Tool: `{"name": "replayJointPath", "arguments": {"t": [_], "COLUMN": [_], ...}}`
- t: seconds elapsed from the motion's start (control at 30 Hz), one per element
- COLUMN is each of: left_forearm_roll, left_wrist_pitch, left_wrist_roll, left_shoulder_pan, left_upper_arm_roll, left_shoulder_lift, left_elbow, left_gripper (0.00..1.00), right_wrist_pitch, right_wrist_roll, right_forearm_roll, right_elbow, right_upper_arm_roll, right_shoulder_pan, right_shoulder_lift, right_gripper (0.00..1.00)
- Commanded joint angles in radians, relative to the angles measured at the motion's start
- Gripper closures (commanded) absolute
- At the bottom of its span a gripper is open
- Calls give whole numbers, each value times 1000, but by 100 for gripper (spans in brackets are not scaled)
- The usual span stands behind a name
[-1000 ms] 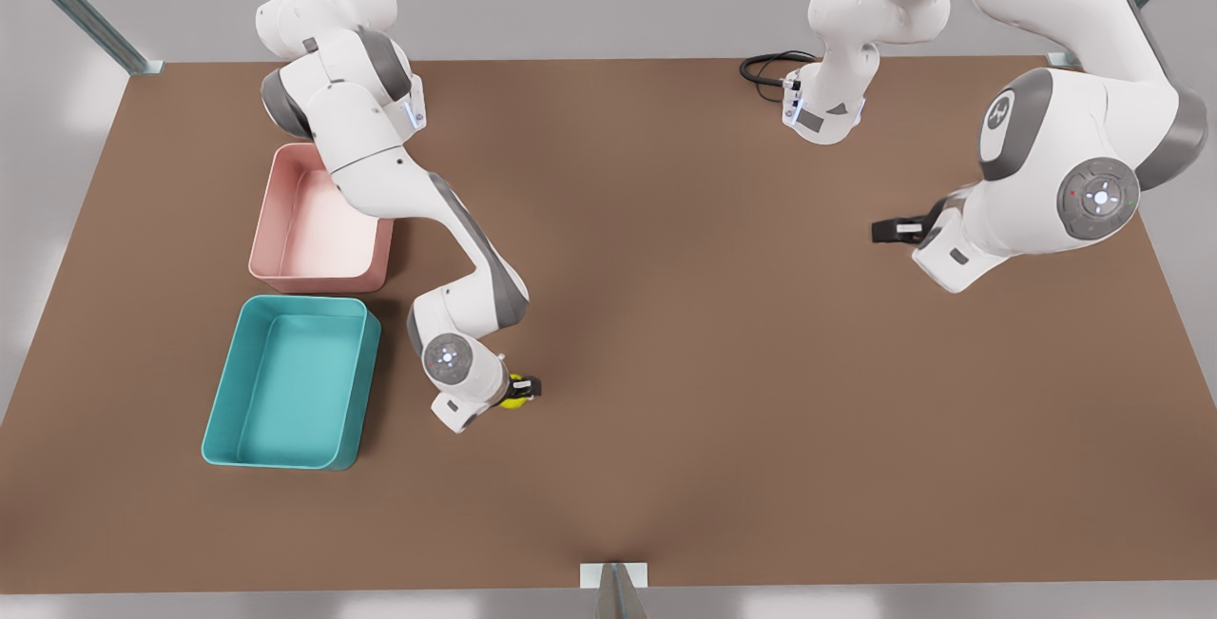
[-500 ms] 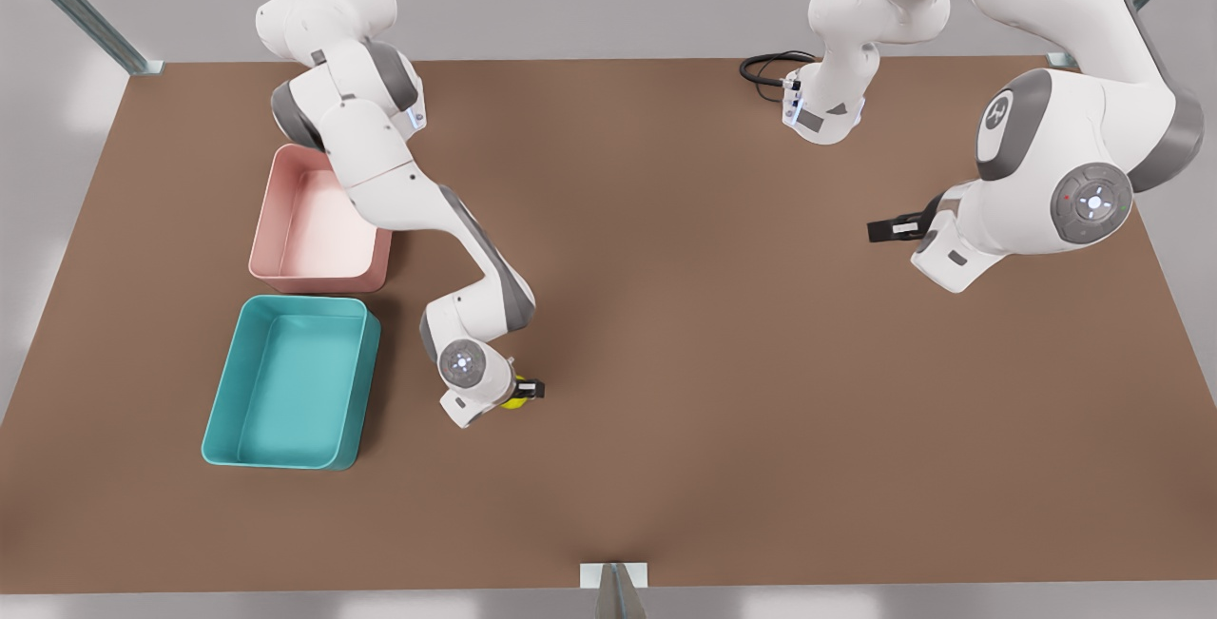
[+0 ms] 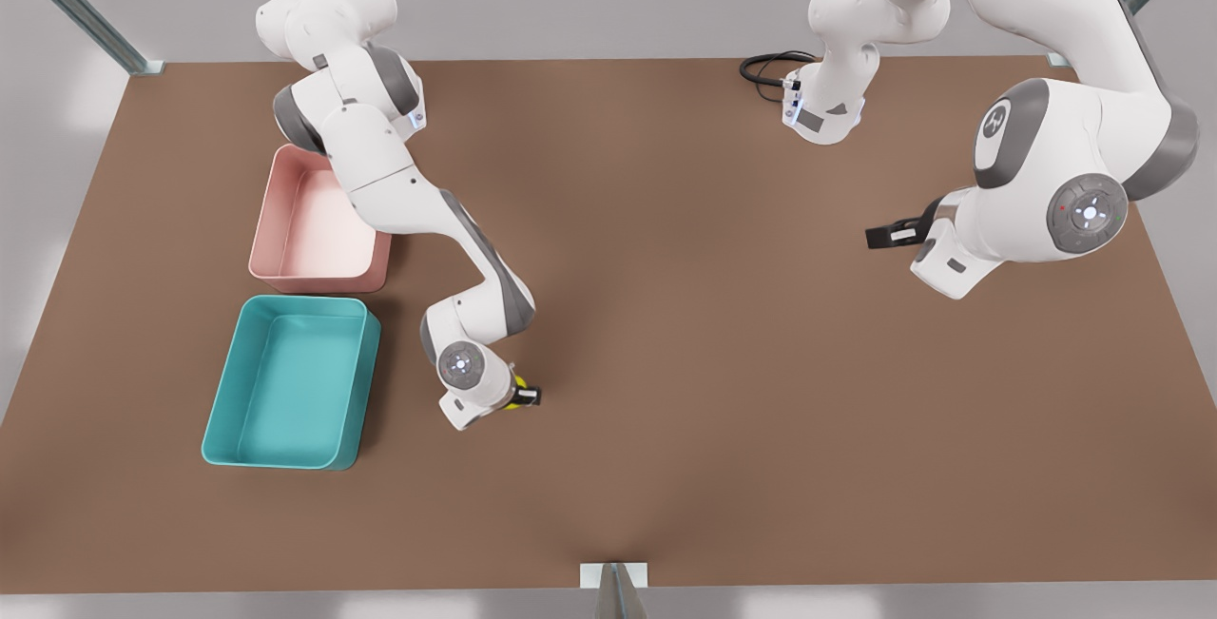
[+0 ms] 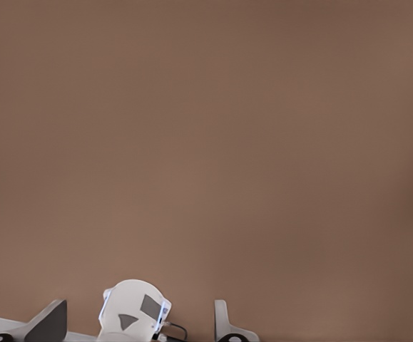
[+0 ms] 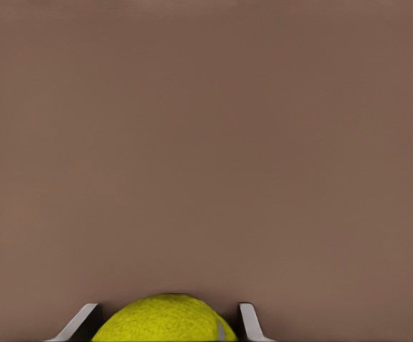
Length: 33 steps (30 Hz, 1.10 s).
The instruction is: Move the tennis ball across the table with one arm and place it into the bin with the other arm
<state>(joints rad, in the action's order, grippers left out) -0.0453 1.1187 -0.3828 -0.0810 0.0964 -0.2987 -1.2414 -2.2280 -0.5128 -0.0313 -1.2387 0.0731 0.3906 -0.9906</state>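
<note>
Bin (image 3: 290, 381), teal, serves as our landmark; it sits at the front view's left on the table (image 3: 666, 334), with a pink bin (image 3: 318, 220) just behind it. Just to the bin's right in the front view we log the right gripper (image 3: 523, 396), its fingers clamped on the tennis ball (image 3: 514, 397). Most of the ball is hidden behind the wrist there. In the right wrist view the tennis ball (image 5: 165, 318) is cut off by the frame edge, a finger (image 5: 247, 320) at each side. Well apart from the bin, at the front view's right, the left gripper (image 3: 879, 237) waits above the table, and we see its fingers open and empty. We read no labels or writing anywhere.
</note>
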Motion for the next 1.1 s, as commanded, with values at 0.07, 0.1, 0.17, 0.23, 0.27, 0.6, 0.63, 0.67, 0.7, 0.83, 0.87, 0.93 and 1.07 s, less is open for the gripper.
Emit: {"name": "replayJointPath", "arguments": {"t": [0.07,0.1,0.17,0.23,0.27,0.6,0.63,0.67,0.7,0.83,0.87,0.93,1.07], "left_forearm_roll": [1,2,1,1,1,-1,-1,-1,1,-1,-1,1,4], "left_wrist_pitch": [0,0,0,0,0,0,0,-2,-2,-2,-2,-2,0], "left_wrist_roll": [-38,-38,-38,-38,-38,-36,-34,-34,-36,-34,-34,-34,-31], "left_shoulder_pan": [0,0,0,0,0,1,1,1,1,1,1,0,3], "left_upper_arm_roll": [0,-1,0,0,-1,0,0,-1,0,-1,0,0,-1], "left_shoulder_lift": [-2,-7,-7,-7,-8,-13,-13,-13,-13,-13,-13,-13,-13], "left_elbow": [0,0,0,0,0,0,0,0,0,0,0,0,2], "left_gripper": [0,0,0,0,0,0,0,0,0,0,0,0,0], "right_wrist_pitch": [-2,-2,-1,10,27,475,475,475,475,473,472,472,619], "right_wrist_roll": [-10,-10,-3,28,51,732,803,821,833,815,815,812,657], "right_forearm_roll": [-4,-4,-9,-7,-6,142,159,194,200,186,185,180,148], "right_elbow": [7,7,10,8,-10,-107,-105,-105,-105,-114,-114,-114,-41], "right_upper_arm_roll": [1,1,1,2,4,-6,-6,-7,-9,-7,-7,-7,-6], "right_shoulder_pan": [-7,-10,-15,-29,-36,-364,-406,-424,-430,-450,-449,-449,-429], "right_shoulder_lift": [6,7,12,27,58,362,351,340,326,283,282,277,302], "right_gripper": [23,23,24,25,25,25,25,25,25,0,0,0,0]}}
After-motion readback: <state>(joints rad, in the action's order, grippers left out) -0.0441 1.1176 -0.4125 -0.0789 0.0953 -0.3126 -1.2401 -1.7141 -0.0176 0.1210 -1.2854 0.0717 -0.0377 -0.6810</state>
